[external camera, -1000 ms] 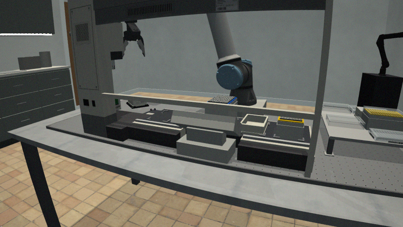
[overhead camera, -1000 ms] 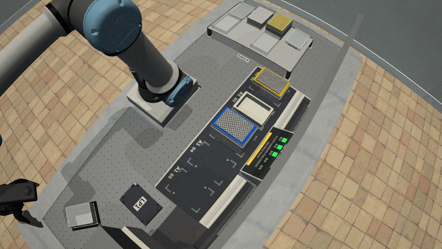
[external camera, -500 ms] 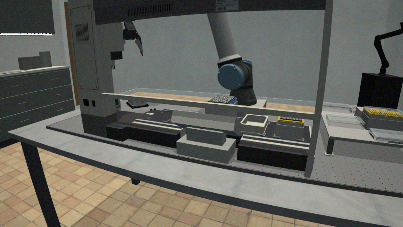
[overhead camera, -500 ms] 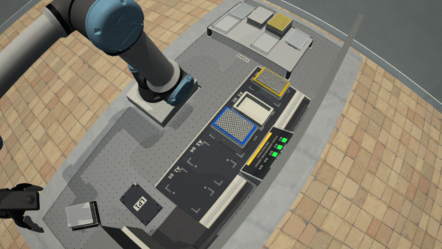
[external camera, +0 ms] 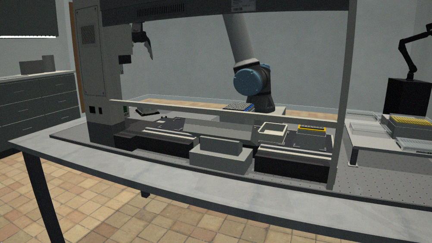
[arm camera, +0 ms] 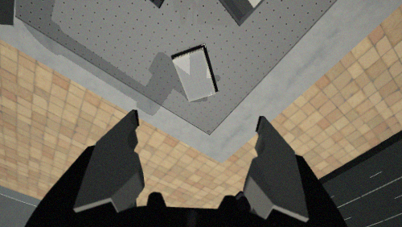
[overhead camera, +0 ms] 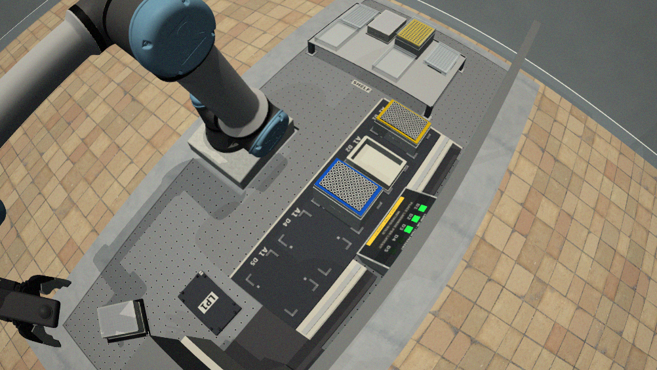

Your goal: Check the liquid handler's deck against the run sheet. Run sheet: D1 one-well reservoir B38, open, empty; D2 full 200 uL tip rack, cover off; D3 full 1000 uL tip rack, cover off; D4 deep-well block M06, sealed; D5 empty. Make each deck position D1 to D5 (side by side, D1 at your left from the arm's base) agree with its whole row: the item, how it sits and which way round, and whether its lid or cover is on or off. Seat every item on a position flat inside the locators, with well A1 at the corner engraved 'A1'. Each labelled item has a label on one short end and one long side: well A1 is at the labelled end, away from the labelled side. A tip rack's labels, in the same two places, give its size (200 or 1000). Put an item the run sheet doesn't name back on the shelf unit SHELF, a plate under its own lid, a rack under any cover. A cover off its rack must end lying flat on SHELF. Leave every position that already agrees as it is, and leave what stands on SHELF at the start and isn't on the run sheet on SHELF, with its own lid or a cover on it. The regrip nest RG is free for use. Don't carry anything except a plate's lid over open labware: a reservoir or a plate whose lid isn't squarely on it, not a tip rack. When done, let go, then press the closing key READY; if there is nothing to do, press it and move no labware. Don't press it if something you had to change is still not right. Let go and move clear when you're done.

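My gripper (overhead camera: 61,313) (external camera: 142,45) (arm camera: 198,113) is open and empty. It hangs high over the table's corner, beside a dark block with a flat grey top (overhead camera: 120,319) (external camera: 147,111) (arm camera: 194,76) that lies on the perforated board. On the deck, a yellow-rimmed tip rack (overhead camera: 403,120) (external camera: 311,129) stands uncovered at D1. An open, empty white reservoir (overhead camera: 376,161) (external camera: 272,129) stands at D2. A blue-rimmed tip rack (overhead camera: 348,187) (external camera: 238,106) stands uncovered at D3. D4 (overhead camera: 317,234) and D5 (overhead camera: 282,275) hold nothing.
SHELF (overhead camera: 362,50) at the far end holds two clear covers (overhead camera: 338,34) (overhead camera: 393,61), two clear plates, a grey block (overhead camera: 387,23) and a yellow-topped rack (overhead camera: 415,34) (external camera: 409,121). A black LP1 pad (overhead camera: 209,302) lies near D5. A panel with green lights (overhead camera: 397,229) flanks the deck.
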`<state>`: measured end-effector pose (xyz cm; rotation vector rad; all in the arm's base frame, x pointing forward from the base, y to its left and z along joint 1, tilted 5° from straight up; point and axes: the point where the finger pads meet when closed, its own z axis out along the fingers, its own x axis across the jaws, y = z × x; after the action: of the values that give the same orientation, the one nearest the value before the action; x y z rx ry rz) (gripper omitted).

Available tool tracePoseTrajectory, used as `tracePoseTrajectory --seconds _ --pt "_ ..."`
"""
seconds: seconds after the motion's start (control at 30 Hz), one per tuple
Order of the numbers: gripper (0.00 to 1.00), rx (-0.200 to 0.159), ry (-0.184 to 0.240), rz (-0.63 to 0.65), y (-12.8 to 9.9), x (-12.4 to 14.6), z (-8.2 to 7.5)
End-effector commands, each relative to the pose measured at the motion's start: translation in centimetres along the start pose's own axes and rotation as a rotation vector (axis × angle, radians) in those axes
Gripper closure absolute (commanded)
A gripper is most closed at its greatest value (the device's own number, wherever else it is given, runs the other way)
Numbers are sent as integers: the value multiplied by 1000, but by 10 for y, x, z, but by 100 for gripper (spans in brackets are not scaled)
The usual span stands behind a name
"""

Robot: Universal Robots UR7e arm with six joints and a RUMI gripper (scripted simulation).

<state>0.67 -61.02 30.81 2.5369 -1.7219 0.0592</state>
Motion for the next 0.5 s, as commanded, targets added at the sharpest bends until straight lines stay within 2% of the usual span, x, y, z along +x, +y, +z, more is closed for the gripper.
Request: tracePoseTrajectory --seconds 0.0,0.07,0.47 --pt "18 -3 0 118 0 0 -1" --pt "18 -3 0 118 0 0 -1" --pt "18 -3 1 358 0 0 -1"
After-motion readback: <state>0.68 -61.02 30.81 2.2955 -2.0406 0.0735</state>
